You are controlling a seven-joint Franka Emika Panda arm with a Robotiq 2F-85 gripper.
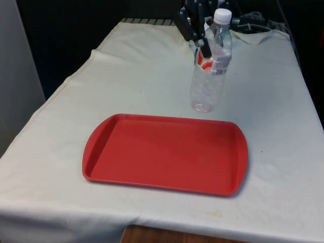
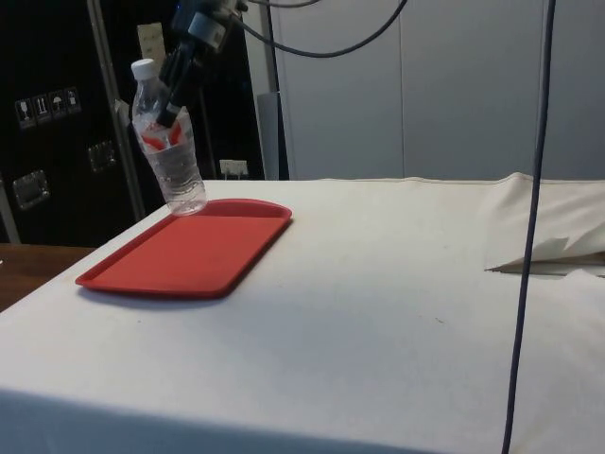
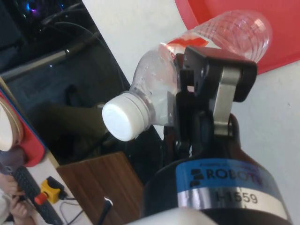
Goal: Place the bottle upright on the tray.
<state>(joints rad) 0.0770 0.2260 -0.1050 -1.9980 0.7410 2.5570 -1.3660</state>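
A clear plastic bottle (image 1: 206, 83) with a white cap and a red-and-white label stands nearly upright, its cap leaning a little to the front view's right. My gripper (image 1: 201, 50) is shut on its upper body just below the neck. The bottle's base hangs well above the cloth, right behind the far rim of the red tray (image 1: 162, 154). In the side view the bottle (image 2: 176, 170) is at the tray's (image 2: 189, 255) far edge, held by the gripper (image 2: 170, 112). In the wrist view one finger (image 3: 197, 93) presses the bottle (image 3: 150, 89), with the tray (image 3: 286, 51) beyond its base.
The tray lies flat near the table's front edge. Bunched cloth and cables (image 1: 253, 25) sit at the far end. In the side view a dark cable (image 2: 529, 236) hangs down and a cloth fold (image 2: 558, 251) lies on the table.
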